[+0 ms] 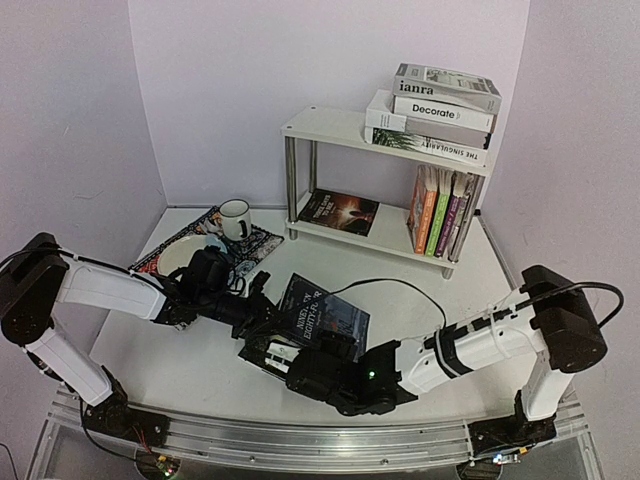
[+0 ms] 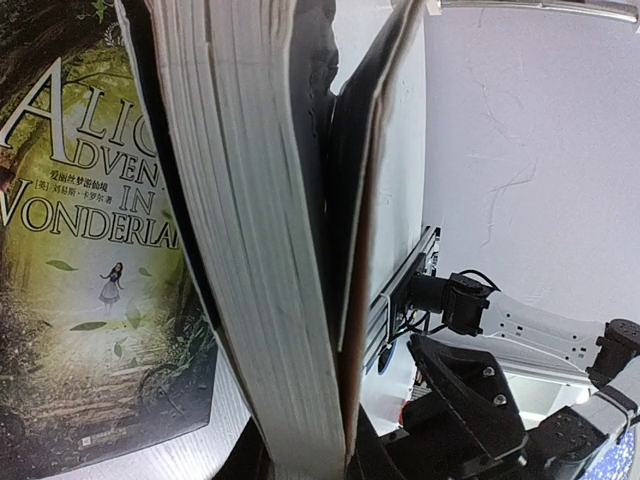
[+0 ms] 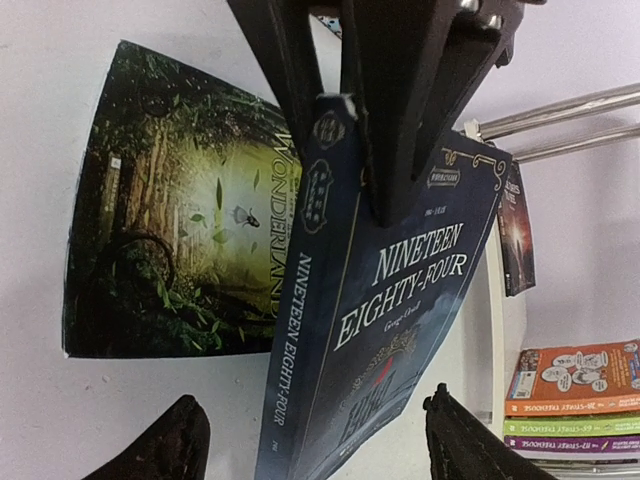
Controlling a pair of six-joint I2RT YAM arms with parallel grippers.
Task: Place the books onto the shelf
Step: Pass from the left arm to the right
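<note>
Closest to my left wrist lens, the pale page block of the dark blue "Nineteen Eighty-Four" paperback (image 2: 250, 250) is filling the view edge-on. The left gripper (image 3: 350, 140) is pinching its top edge, jaws drawn in narrow on cover and pages. The paperback is being held tilted over the middle of the table, well apart from the white two-tier shelf with chrome legs (image 1: 330, 125). Its long axis is running from those fingers down into the gap of the right gripper (image 3: 315, 440), which is standing wide, its fingers either side of the free end and gripping nothing. A green forest-covered "Alice" book (image 3: 170, 220) is lying flat just beside. I'm judging that the right arm, nearer the shelf, is lining up to take over.
</note>
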